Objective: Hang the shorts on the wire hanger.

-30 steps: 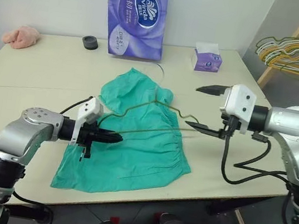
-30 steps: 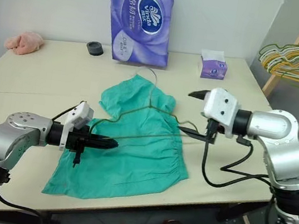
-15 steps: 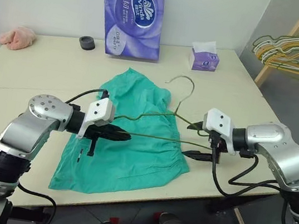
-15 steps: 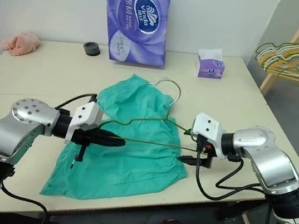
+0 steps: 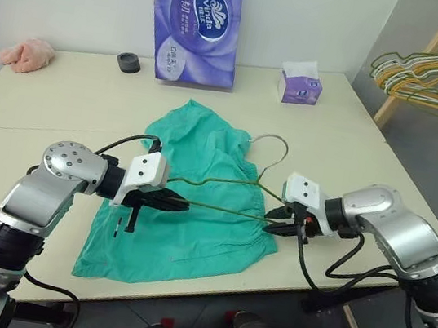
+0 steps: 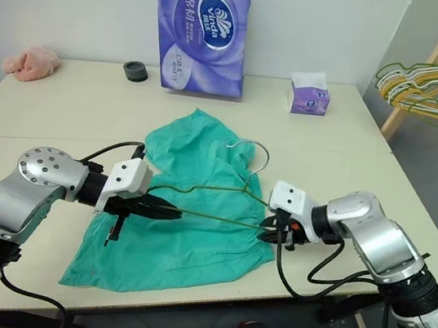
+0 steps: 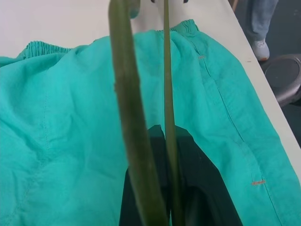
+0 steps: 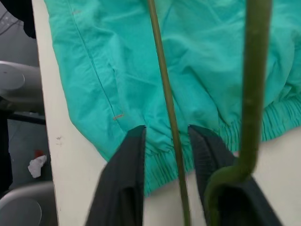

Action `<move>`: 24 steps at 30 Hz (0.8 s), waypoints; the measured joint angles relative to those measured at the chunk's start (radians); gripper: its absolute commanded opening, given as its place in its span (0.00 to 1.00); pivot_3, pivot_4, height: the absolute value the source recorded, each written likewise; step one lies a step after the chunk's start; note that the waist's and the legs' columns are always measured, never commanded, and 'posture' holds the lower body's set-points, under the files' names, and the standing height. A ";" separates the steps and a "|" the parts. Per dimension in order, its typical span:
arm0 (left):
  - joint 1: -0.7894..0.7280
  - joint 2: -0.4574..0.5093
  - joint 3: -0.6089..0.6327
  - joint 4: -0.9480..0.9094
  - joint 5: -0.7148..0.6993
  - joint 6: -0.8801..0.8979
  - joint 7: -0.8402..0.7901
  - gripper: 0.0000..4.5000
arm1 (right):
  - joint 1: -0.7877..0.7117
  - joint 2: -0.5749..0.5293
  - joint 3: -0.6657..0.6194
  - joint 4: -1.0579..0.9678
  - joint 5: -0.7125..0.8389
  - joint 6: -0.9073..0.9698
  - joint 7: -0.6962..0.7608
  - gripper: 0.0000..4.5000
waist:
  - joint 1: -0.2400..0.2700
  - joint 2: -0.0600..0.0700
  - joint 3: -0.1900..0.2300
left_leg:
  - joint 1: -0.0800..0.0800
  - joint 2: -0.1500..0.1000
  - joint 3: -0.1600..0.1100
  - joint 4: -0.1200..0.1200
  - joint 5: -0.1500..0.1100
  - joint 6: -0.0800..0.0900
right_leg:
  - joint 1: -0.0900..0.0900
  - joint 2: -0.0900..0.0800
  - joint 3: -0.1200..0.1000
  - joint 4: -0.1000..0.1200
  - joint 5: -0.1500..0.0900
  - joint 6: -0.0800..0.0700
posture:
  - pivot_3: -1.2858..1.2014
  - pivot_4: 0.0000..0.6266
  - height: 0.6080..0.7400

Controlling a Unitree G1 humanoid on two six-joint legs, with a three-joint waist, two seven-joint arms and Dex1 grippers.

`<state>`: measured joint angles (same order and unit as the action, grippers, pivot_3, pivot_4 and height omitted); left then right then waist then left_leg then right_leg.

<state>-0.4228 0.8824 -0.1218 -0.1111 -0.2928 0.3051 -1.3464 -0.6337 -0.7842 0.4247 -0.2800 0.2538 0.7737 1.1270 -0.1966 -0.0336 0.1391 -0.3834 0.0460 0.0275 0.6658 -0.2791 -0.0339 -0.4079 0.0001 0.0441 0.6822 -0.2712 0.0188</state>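
Note:
The teal shorts [image 5: 192, 230] lie flat on the table, waistband toward my right arm. The olive wire hanger [image 5: 224, 183] hovers just above them, its hook [image 5: 275, 144] pointing toward the table's far side. My left gripper [image 5: 184, 204] is shut on the hanger's left corner; in the left wrist view the wire [image 7: 168, 94] runs out from between the closed fingers [image 7: 155, 141]. My right gripper [image 5: 270, 221] is at the hanger's right corner. In the right wrist view the bottom bar [image 8: 164, 94] passes between its fingers [image 8: 134, 155], which stand narrowly apart with a gap on each side.
A tall purple tissue pack [image 5: 196, 20], a black round object [image 5: 129, 61] and a small purple tissue box [image 5: 300, 85] stand along the far edge. A pink cloth lump [image 5: 28, 53] lies far left. A wooden rack of bunched hangers [image 5: 430, 76] stands off the table's right.
My right gripper came down from wide open above the table to the hanger's right corner and narrowed around the bar. The hanger's hook swung to the right. My left gripper kept its hold.

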 measured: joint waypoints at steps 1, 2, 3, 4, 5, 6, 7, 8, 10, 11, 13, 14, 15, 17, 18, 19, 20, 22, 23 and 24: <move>0.000 0.000 0.000 0.001 0.000 -0.001 -0.001 0.00 | 0.002 0.000 0.004 0.000 -0.006 0.000 -0.005 0.03 | 0.000 0.000 0.000 | 0.000 0.000 0.000 0.000 0.000 0.000 | 0.000 0.000 0.000 0.000 0.000 0.000 | 0.43 0.16 1.00; 0.000 0.000 0.000 0.002 0.000 -0.001 -0.001 0.00 | 0.002 0.000 0.007 0.000 -0.009 -0.001 -0.007 0.01 | 0.000 0.000 0.000 | 0.000 0.000 0.000 0.000 0.000 0.000 | 0.000 0.000 0.000 0.000 0.000 0.000 | 0.43 0.16 1.00; 0.000 0.000 0.000 0.004 0.000 -0.001 -0.001 0.00 | 0.005 0.003 0.012 -0.001 -0.011 -0.001 -0.010 0.01 | 0.000 0.000 0.000 | 0.000 0.000 0.000 0.000 0.000 0.000 | 0.000 0.000 0.000 0.000 0.000 0.000 | 0.43 0.16 1.00; 0.002 0.000 0.000 0.005 -0.001 -0.001 -0.002 0.00 | 0.009 0.005 0.012 -0.001 -0.011 -0.001 -0.014 0.01 | 0.000 0.000 0.000 | 0.000 0.000 0.000 0.000 0.000 0.000 | 0.000 0.000 0.000 0.000 0.000 0.000 | 0.43 0.16 1.00; 0.004 0.000 0.000 0.005 -0.001 -0.001 -0.003 0.00 | 0.014 0.008 0.012 -0.001 -0.011 0.000 -0.016 0.01 | 0.000 0.000 0.000 | 0.000 0.000 0.000 0.000 0.000 0.000 | 0.000 0.000 0.000 0.000 0.000 0.000 | 0.43 0.16 1.00; 0.005 -0.001 0.000 0.006 -0.001 -0.002 -0.003 0.00 | 0.016 0.008 0.012 -0.001 -0.009 0.002 -0.017 0.01 | 0.000 0.000 0.000 | 0.000 0.000 0.000 0.000 0.000 0.000 | 0.000 0.000 0.000 0.000 0.000 0.000 | 0.43 0.16 1.00; 0.007 -0.003 0.000 0.008 -0.001 -0.004 0.000 0.00 | 0.018 0.009 0.012 -0.001 -0.008 0.005 -0.018 0.01 | 0.000 0.000 0.000 | 0.000 0.000 0.000 0.000 0.000 0.000 | 0.000 0.000 0.000 0.000 0.000 0.000 | 0.43 0.16 1.00; 0.008 -0.005 0.000 0.009 -0.001 -0.005 0.002 0.00 | 0.019 0.009 0.011 -0.001 -0.006 0.008 -0.019 0.01 | 0.000 0.000 0.000 | 0.000 0.000 0.000 0.000 0.000 0.000 | 0.000 0.000 0.000 0.000 0.000 0.000 | 0.43 0.16 1.00; 0.011 -0.012 0.002 0.014 -0.004 -0.003 0.007 0.00 | 0.023 0.012 0.006 -0.003 0.001 0.020 -0.022 0.01 | 0.000 0.000 0.000 | 0.000 0.000 0.000 0.000 0.000 0.000 | 0.000 0.000 0.000 0.000 0.000 0.000 | 0.43 0.15 1.00; 0.012 -0.018 0.003 0.023 -0.010 0.004 0.011 0.00 | 0.027 0.015 0.000 -0.003 0.003 0.026 -0.026 0.01 | 0.000 0.000 0.000 | 0.000 0.000 0.000 0.000 0.000 0.000 | 0.000 0.000 0.000 0.000 0.000 0.000 | 0.43 0.15 1.00; 0.012 -0.044 0.023 0.047 -0.031 0.029 0.034 0.16 | 0.033 0.020 -0.016 -0.006 0.013 0.045 -0.037 0.00 | 0.000 0.000 0.000 | 0.000 0.000 0.000 0.000 0.000 0.000 | 0.000 0.000 0.000 0.000 0.000 0.000 | 0.43 0.15 1.00; 0.012 -0.047 0.033 0.059 -0.042 0.040 0.042 0.22 | 0.037 0.020 -0.024 -0.009 0.022 0.056 -0.042 0.00 | 0.000 0.000 0.000 | 0.000 0.000 -0.001 0.001 0.000 0.000 | 0.000 0.000 -0.001 0.000 0.000 0.000 | 0.43 0.15 1.00; 0.012 -0.047 0.042 0.071 -0.046 0.045 0.049 0.29 | 0.042 0.021 -0.041 -0.011 0.033 0.069 -0.049 0.00 | -0.001 0.000 0.000 | 0.000 0.000 0.000 0.001 0.000 0.000 | 0.000 0.000 0.000 0.000 0.000 0.000 | 0.43 0.15 1.00; 0.012 -0.051 0.064 0.088 -0.055 0.054 0.070 0.42 | 0.058 0.020 -0.081 -0.012 0.044 0.090 -0.068 0.00 | 0.000 0.000 0.000 | 0.000 0.000 -0.001 0.001 0.000 0.000 | 0.000 0.000 0.000 0.000 0.000 0.000 | 0.43 0.15 1.00; 0.010 -0.063 0.084 0.100 -0.060 0.057 0.092 0.48 | 0.067 0.020 -0.103 -0.012 0.048 0.102 -0.079 0.00 | 0.000 0.000 0.000 | 0.000 0.000 -0.001 0.001 0.000 0.000 | 0.000 0.000 0.000 0.000 0.000 -0.001 | 0.43 0.15 1.00; 0.007 -0.077 0.102 0.119 -0.062 0.059 0.116 0.56 | 0.074 0.020 -0.120 -0.012 0.056 0.114 -0.087 0.00 | 0.001 0.000 0.000 | 0.000 0.000 -0.001 0.001 0.000 0.000 | 0.000 0.000 0.000 0.000 0.000 -0.001 | 0.43 0.15 1.00; 0.005 -0.085 0.118 0.134 -0.063 0.064 0.137 0.62 | 0.077 0.020 -0.133 -0.012 0.064 0.124 -0.092 0.00 | 0.001 0.000 0.000 | 0.000 0.000 -0.001 0.001 0.000 0.000 | 0.000 0.000 0.000 0.000 0.001 -0.001 | 0.43 0.15 1.00; -0.035 -0.108 0.156 0.203 -0.091 0.106 0.181 0.62 | 0.111 0.019 -0.183 -0.026 0.090 0.156 -0.110 0.00 | 0.002 -0.001 -0.001 | -0.001 0.000 -0.001 0.001 0.000 0.000 | 0.000 0.000 -0.001 0.001 0.001 -0.001 | 0.43 0.15 1.00; -0.054 -0.107 0.186 0.244 -0.103 0.128 0.203 0.62 | 0.126 0.018 -0.199 -0.029 0.100 0.172 -0.117 0.00 | 0.001 -0.001 -0.001 | -0.001 0.000 -0.002 0.001 0.000 0.000 | 0.000 0.000 -0.002 0.000 0.000 0.000 | 0.43 0.15 1.00; -0.076 -0.102 0.220 0.285 -0.112 0.151 0.223 0.62 | 0.148 0.017 -0.222 -0.032 0.116 0.190 -0.127 0.00 | 0.001 -0.001 -0.001 | -0.001 0.000 -0.002 0.001 0.000 0.000 | 0.000 0.001 -0.002 0.000 0.001 -0.001 | 0.43 0.14 1.00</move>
<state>-0.4987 0.7801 0.0978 0.1741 -0.4046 0.4564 -1.1233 -0.4854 -0.7671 0.2029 -0.3119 0.3698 0.9638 1.0001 -0.1959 -0.0350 0.1381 -0.3844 0.0456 0.0258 0.6669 -0.2791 -0.0339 -0.4078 0.0006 0.0424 0.6827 -0.2706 0.0181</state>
